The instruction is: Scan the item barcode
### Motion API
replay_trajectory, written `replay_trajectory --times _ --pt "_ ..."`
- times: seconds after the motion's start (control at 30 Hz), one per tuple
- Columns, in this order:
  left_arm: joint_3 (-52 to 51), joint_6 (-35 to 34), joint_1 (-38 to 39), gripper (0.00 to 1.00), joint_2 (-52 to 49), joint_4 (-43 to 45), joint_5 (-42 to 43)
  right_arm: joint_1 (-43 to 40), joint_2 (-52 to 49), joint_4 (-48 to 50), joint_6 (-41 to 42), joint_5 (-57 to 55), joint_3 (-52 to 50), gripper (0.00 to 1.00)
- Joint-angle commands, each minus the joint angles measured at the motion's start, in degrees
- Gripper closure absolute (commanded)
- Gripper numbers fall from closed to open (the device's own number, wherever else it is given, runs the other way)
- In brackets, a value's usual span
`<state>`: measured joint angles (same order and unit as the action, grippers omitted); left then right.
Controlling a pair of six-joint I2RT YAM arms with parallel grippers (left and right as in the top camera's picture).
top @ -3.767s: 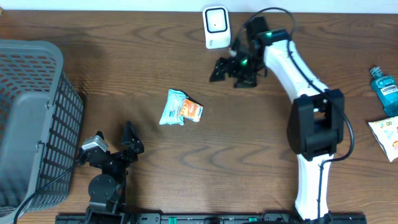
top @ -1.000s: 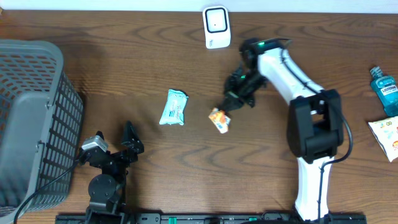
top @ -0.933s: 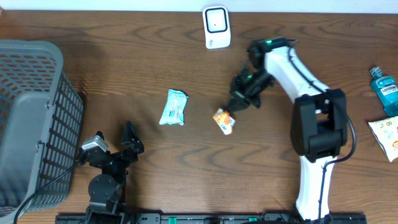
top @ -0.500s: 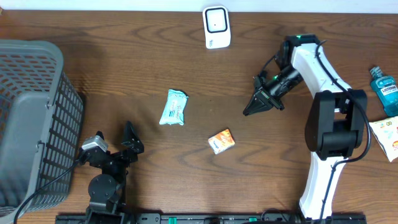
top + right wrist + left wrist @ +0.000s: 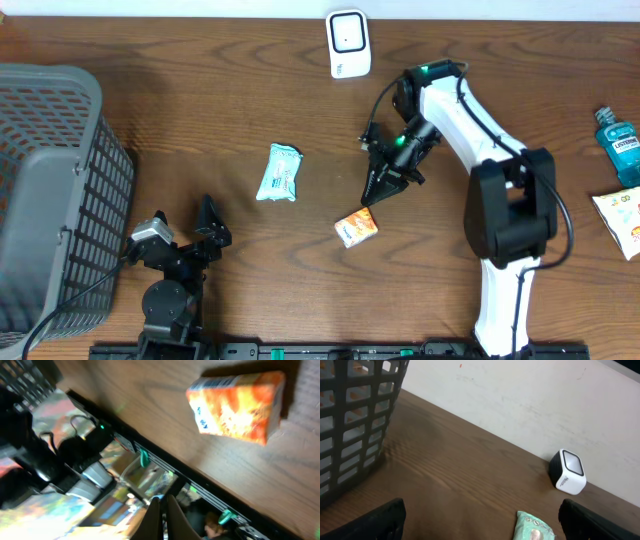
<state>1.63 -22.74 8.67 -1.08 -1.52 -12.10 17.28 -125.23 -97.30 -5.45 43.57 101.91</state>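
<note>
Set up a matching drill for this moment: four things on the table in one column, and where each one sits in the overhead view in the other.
Things:
1. orange packet
2. white scanner
3. grey basket
4. blue bottle

Places:
A. far left edge of the table
B. far right edge of the table
C. back edge, near the middle
D. mid-table, toward the front, right of the pale green pack

Pairs: 1-D, 2-C, 3-A, 4-B
</note>
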Motion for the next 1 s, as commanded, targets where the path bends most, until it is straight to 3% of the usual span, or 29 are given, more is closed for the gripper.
replay_trajectory --times 0.0,0.2,0.33,0.43,0.53,0.63,0.77,0.8,0.87,0.93,0.97 --pt "-1.2 -0.5 -0.2 0.02 0.0 -1.9 -0.3 1.2 9.4 -0.3 -1.3 -4.3 0.1 0.99" --pt "-1.2 -0.5 -0.2 0.02 0.0 -1.9 -0.3 5.1 25.5 -0.1 16.1 -24.6 -0.3 0.99" --pt "-1.2 -0.5 -0.2 0.02 0.0 -1.9 -0.3 14.5 42.8 0.8 35.6 -46.1 -2.3 0.99" --pt "-1.2 -0.5 -0.2 0.02 0.0 -1.9 -0.3 20.0 49.1 2.4 44.6 -55.0 -6.1 0.97" --pt "-1.2 -0.5 -0.2 0.02 0.0 -1.9 -0.3 24.9 55.0 6.3 53.4 -61.7 -13.9 0.86" --pt "-1.2 -0.5 -0.2 0.02 0.0 -1.9 -0.3 27.3 59.1 13.1 60.5 -64.9 -23.9 0.67" --pt "-1.2 -0.5 -0.2 0.02 0.0 -1.9 -0.3 27.6 60.0 25.8 68.1 -64.3 -36.9 0.54" --pt "-1.2 -0.5 -0.2 0.02 0.0 -1.9 -0.3 27.6 59.6 29.7 69.2 -63.3 -39.9 0.48" --pt "-1.2 -0.5 -0.2 0.02 0.0 -1.9 -0.3 27.6 58.6 36.9 70.0 -60.5 -44.5 0.25" --pt "-1.2 -0.5 -0.2 0.02 0.0 -1.9 -0.3 27.6 57.5 43.5 70.4 -58.2 -47.7 0.14" --pt "-1.2 -0.5 -0.2 0.02 0.0 -1.9 -0.3 27.6 56.8 47.1 71.4 -57.2 -49.2 0.13"
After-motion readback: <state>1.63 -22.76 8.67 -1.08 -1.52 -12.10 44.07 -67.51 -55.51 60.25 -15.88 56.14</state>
